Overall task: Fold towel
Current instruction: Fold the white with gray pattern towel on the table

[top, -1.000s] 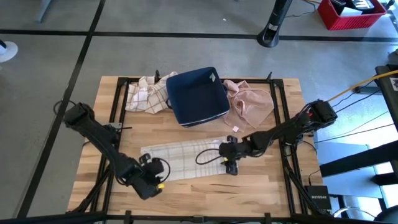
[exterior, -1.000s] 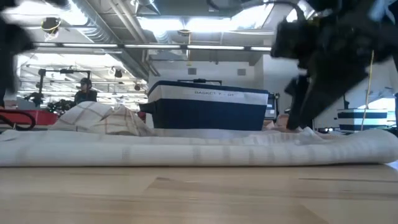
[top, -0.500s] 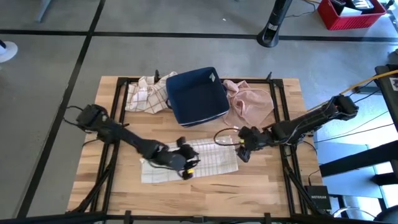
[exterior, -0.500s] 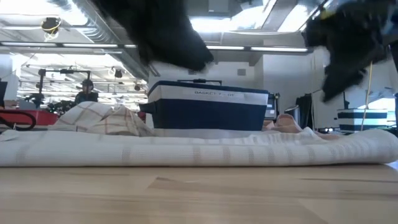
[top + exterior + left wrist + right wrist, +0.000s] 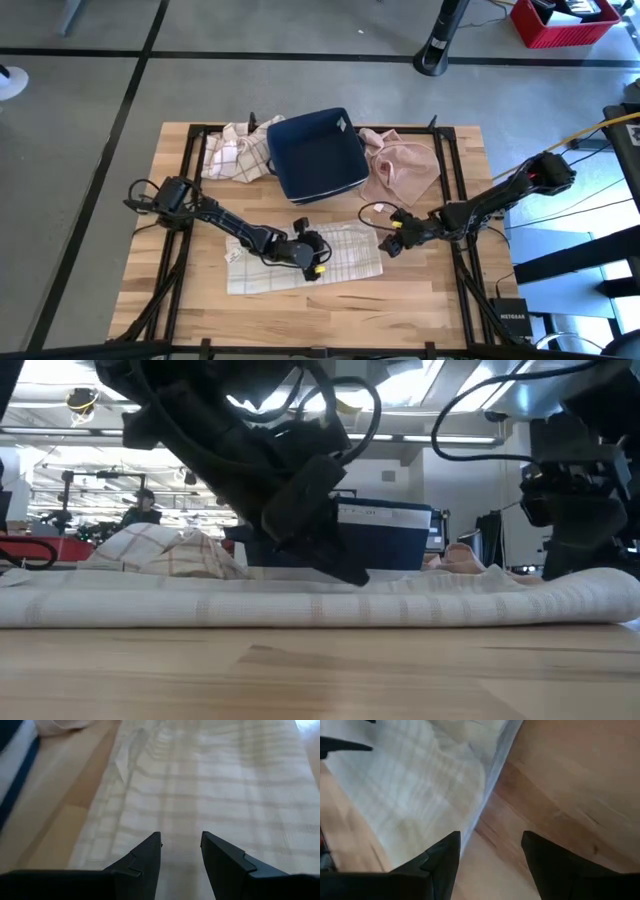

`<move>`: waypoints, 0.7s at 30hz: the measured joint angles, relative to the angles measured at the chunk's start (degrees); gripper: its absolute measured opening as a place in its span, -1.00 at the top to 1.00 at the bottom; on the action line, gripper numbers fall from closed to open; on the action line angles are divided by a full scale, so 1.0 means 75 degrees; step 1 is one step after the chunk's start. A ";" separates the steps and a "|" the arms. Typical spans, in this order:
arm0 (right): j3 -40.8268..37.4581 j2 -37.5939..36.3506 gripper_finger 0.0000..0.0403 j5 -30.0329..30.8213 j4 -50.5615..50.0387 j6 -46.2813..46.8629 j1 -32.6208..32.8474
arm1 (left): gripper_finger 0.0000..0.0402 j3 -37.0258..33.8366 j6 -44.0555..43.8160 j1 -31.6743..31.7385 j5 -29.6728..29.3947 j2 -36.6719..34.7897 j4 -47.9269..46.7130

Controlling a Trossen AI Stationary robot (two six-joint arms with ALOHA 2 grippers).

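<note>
The towel (image 5: 300, 262), pale with faint checks, lies folded into a long strip across the table's near middle; it also fills the low view as a towel (image 5: 300, 600). My left gripper (image 5: 320, 258) hangs open close over the towel's right half, its fingers (image 5: 150, 851) spread above the towel's cloth (image 5: 210, 780). My right gripper (image 5: 385, 244) stands open at the towel's right edge (image 5: 492, 780), one finger over cloth and one over bare wood. My left gripper comes down at a slant from the table's left over the towel's top layer (image 5: 181, 822). I cannot tell whether its fingertips touch the cloth.
A dark blue basket (image 5: 316, 155) stands at the far middle, with a pink cloth (image 5: 402, 166) to its right and a checked cloth (image 5: 235, 152) to its left. Bare wood (image 5: 330, 305) runs along the near edge. A person (image 5: 136, 506) shows far behind the table.
My left gripper has swung from the table's near left corner toward the right, over the towel, sinking and rolling its wrist. My right gripper has drawn back from the towel's right end toward the table's right edge and rolled. The towel lies as before.
</note>
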 joint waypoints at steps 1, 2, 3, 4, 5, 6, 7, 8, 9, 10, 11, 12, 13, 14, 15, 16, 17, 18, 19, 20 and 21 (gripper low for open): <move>-0.0048 0.0060 -0.09 -0.0001 0.0182 0.0056 0.0000 | 0.34 0.0000 -0.0018 0.0000 0.0000 -0.0003 0.0001; -0.0061 0.0137 -0.09 -0.0001 0.0281 0.0074 0.0000 | 0.34 0.0003 -0.0006 -0.0003 0.0003 -0.0003 0.0001; -0.0065 0.0227 -0.09 0.0019 0.0396 0.0075 0.0000 | 0.34 0.0003 0.0013 -0.0016 0.0006 -0.0003 -0.0011; -0.0063 0.0314 -0.09 0.0035 0.0538 0.0080 0.0000 | 0.34 0.0003 0.0032 -0.0034 0.0007 -0.0003 -0.0019; -0.0063 0.0436 -0.09 0.0032 0.0709 0.0080 0.0000 | 0.34 0.0003 0.0032 -0.0053 0.0006 -0.0003 -0.0013; -0.0056 0.0589 -0.09 0.0029 0.0894 0.0082 0.0000 | 0.34 0.0005 0.0033 -0.0078 0.0008 -0.0003 -0.0016; -0.0040 0.0745 -0.09 0.0028 0.1034 0.0101 0.0000 | 0.34 0.0006 0.0032 -0.0085 0.0009 -0.0003 -0.0020; -0.0040 0.0910 -0.09 0.0018 0.1191 0.0145 0.0000 | 0.34 0.0006 0.0033 -0.0085 0.0015 -0.0003 -0.0027; -0.0040 0.1095 -0.09 0.0037 0.1411 0.0203 0.0000 | 0.34 0.0006 0.0033 -0.0083 0.0013 -0.0003 -0.0026; -0.0040 0.1293 -0.09 0.0051 0.1618 0.0249 -0.0005 | 0.34 0.0006 0.0032 -0.0080 0.0008 -0.0003 -0.0022; -0.0032 0.1504 -0.09 0.0064 0.1897 0.0255 -0.0006 | 0.34 0.0006 0.0015 -0.0079 0.0009 -0.0003 -0.0025; -0.0034 0.1660 -0.09 0.0084 0.2164 0.0253 -0.0006 | 0.34 0.0006 0.0001 -0.0079 0.0009 -0.0003 -0.0030; -0.0040 0.1805 -0.09 0.0127 0.2395 0.0251 -0.0006 | 0.34 0.0006 0.0000 -0.0079 0.0009 -0.0003 -0.0053; -0.0026 0.1944 -0.09 0.0175 0.2589 0.0246 -0.0006 | 0.34 0.0006 -0.0003 -0.0079 0.0009 -0.0003 -0.0051; -0.0017 0.2049 -0.09 0.0191 0.2747 0.0234 -0.0006 | 0.34 0.0006 -0.0007 -0.0079 0.0009 -0.0003 -0.0037; -0.0017 0.2112 -0.09 0.0213 0.2845 0.0227 -0.0006 | 0.34 0.0006 -0.0020 -0.0079 0.0009 -0.0003 -0.0037; -0.0017 0.2163 -0.07 0.0243 0.2910 0.0211 -0.0004 | 0.34 0.0009 -0.0036 -0.0079 0.0009 -0.0003 -0.0040; -0.0017 0.2181 -0.04 0.0248 0.2931 0.0164 -0.0006 | 0.34 0.0009 -0.0053 -0.0082 0.0012 -0.0003 -0.0051; -0.0017 0.2182 0.00 0.0250 0.2920 0.0096 -0.0006 | 0.34 0.0009 -0.0055 -0.0085 0.0031 -0.0003 -0.0063; -0.0017 0.2183 0.05 0.0268 0.2899 0.0055 -0.0003 | 0.34 0.0009 -0.0056 -0.0085 0.0048 -0.0003 -0.0057; -0.0017 0.2186 0.10 0.0302 0.2876 0.0041 -0.0003 | 0.34 0.0009 -0.0058 -0.0087 0.0050 -0.0003 -0.0057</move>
